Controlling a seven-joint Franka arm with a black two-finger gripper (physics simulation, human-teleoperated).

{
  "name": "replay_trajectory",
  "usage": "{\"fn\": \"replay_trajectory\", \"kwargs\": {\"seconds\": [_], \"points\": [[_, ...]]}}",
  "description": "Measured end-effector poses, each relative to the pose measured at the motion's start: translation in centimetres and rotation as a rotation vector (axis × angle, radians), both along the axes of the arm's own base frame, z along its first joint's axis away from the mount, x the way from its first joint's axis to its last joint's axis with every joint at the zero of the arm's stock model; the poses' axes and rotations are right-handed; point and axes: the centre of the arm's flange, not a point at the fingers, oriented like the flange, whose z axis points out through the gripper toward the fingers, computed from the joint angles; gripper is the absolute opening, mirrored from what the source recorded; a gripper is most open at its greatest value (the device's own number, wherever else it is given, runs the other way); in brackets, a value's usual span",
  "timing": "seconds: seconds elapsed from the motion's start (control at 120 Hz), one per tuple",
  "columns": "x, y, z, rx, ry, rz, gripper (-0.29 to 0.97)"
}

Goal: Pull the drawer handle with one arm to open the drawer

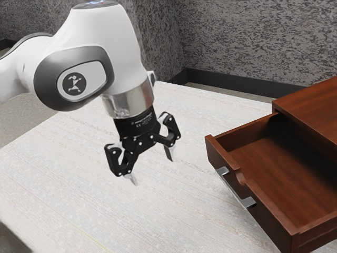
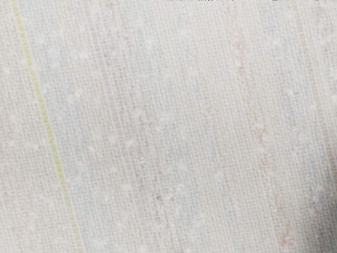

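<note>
Reddish-brown wooden drawer standing open, silver bar handle, claw spread wide above pale table

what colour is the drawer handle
Silver-grey handle, on the reddish-brown drawer; clearest in the exterior view.

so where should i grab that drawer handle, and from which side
Grip the handle at the bar's middle, coming from the exterior view's left. The bar stands off the drawer front, leaving a gap for one jaw behind it.
</note>
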Motion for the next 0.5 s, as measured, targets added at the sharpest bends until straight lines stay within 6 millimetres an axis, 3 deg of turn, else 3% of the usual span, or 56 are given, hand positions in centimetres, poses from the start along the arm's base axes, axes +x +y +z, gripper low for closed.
{"fn": "replay_trajectory", "kwargs": {"seconds": [0.5], "points": [[-0.31, 0.19, 0.16, 0.0, 0.006, 0.034, 0.68]]}}
